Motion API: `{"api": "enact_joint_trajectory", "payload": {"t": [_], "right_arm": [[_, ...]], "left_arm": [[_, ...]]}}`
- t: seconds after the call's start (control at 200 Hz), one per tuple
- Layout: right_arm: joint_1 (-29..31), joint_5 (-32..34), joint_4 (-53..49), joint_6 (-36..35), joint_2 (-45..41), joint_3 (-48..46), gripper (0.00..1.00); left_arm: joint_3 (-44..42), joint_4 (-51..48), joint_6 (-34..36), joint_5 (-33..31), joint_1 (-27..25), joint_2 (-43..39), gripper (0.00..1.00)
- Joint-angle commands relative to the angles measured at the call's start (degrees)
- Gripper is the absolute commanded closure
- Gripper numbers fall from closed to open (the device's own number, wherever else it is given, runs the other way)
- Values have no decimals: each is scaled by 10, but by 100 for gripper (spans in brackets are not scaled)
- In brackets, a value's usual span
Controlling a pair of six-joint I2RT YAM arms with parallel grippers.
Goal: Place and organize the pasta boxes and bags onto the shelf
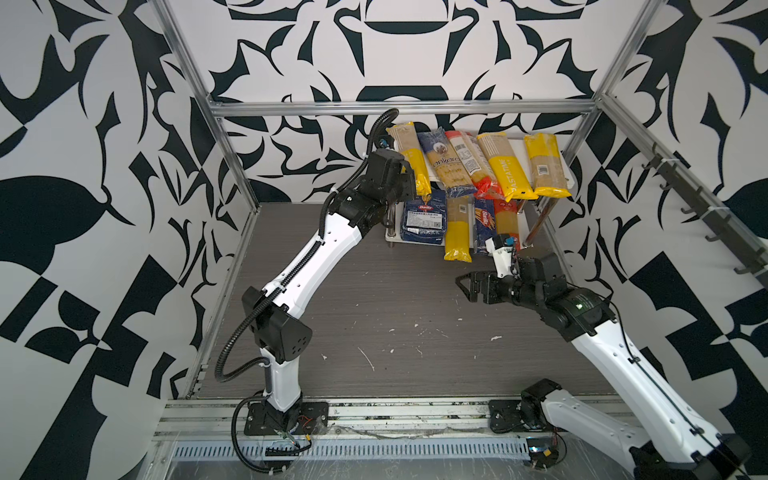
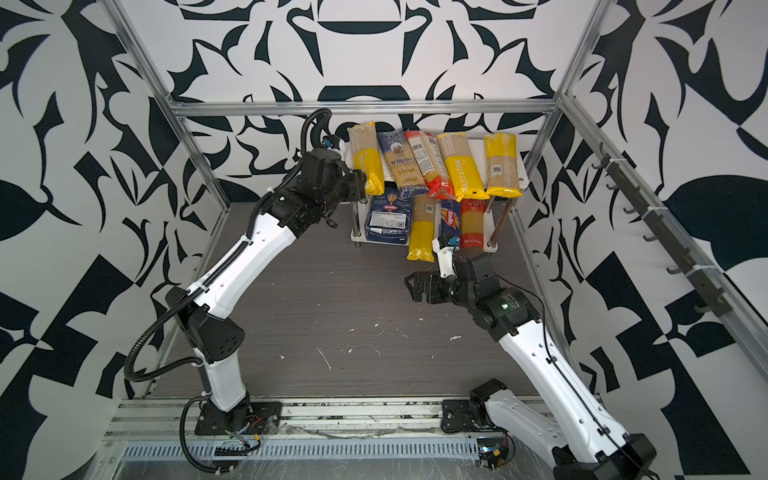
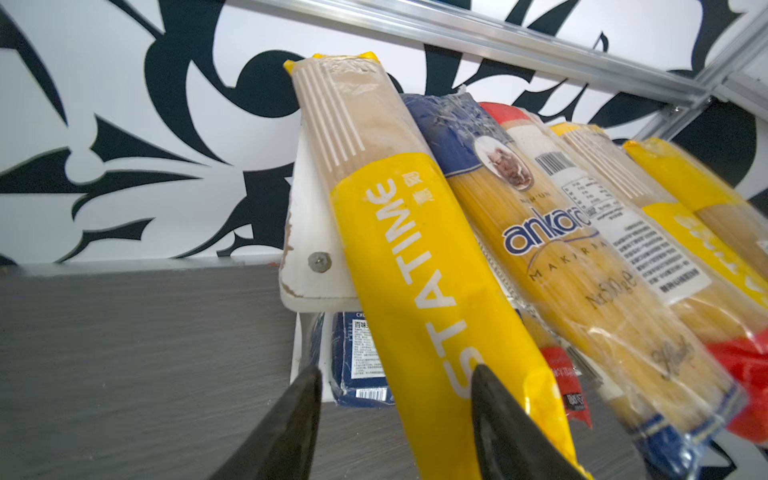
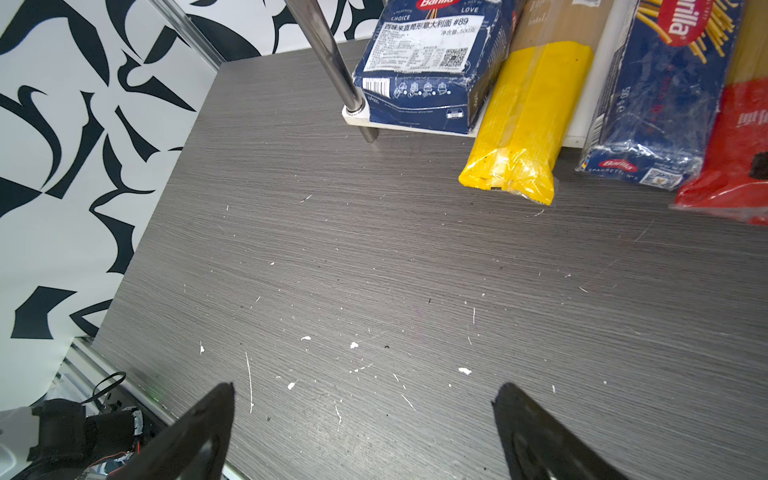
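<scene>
Treat this as the letting-go of the leftmost PASTATIME bag point(image 3: 399, 257) at the left edge of the top board point(image 3: 309, 224) of the shelf point(image 1: 566, 160). Find the left gripper point(image 3: 397, 370) at that bag's yellow front end, jaws parted, clear air on one side and the other finger point(image 3: 498, 415) lying over the wrapper: open, apparently not pinching anything. Note the bag lying skewed, yellow end hanging past the front edge, flank against the ankara bag point(image 3: 561, 257). Spread a little wider before retreating, then back straight out along the bag's length and slightly upward, to avoid dragging the slick wrapper off the front edge or raking the neighbour. Afterwards, probably worth a flat push on the overhanging ends to seat the top row deeper. Keep the right gripper point(image 4: 361, 390), wide open and empty, above the worktop point(image 4: 374, 270) ahead of the shelf's front edge, clear of the retreat. On the lower board point(image 4: 399, 122): wide Barilla box point(image 4: 428, 62) at the front left corner, then a yellow bag point(image 4: 519, 124), the narrow Barilla box point(image 4: 648, 104) and a red bag point(image 4: 731, 145), those three poking past the front edge.
</scene>
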Motion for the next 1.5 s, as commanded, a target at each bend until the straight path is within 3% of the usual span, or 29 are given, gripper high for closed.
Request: {"api": "enact_joint_trajectory", "payload": {"t": [0.0, 0.305, 0.43, 0.735, 0.85, 1.01, 1.195, 1.495], "right_arm": [[-1, 8, 1, 2, -11, 10, 0], [-1, 76, -39, -21, -9, 37, 0], [-2, 131, -44, -19, 3, 41, 0], [-4, 390, -63, 16, 19, -11, 0], [-4, 416, -38, 6, 24, -66, 0], [-5, 431, 51, 14, -16, -165, 0], [-4, 456, 130, -2, -72, -240, 0], [-5, 496, 232, -33, -48, -283, 0]], "left_arm": [[-27, -2, 16, -19, -3, -55, 1], [-257, -15, 70, -151, 9, -254, 1], [-373, -14, 52, -157, 30, -356, 1], [-585, -8, 16, -225, 58, -497, 1], [-660, 40, 9, -239, 58, -533, 1], [-730, 111, 15, -255, 64, -548, 1], [-776, 172, 24, -226, 96, -514, 1], [-847, 297, 59, -189, 166, -476, 1]]}}
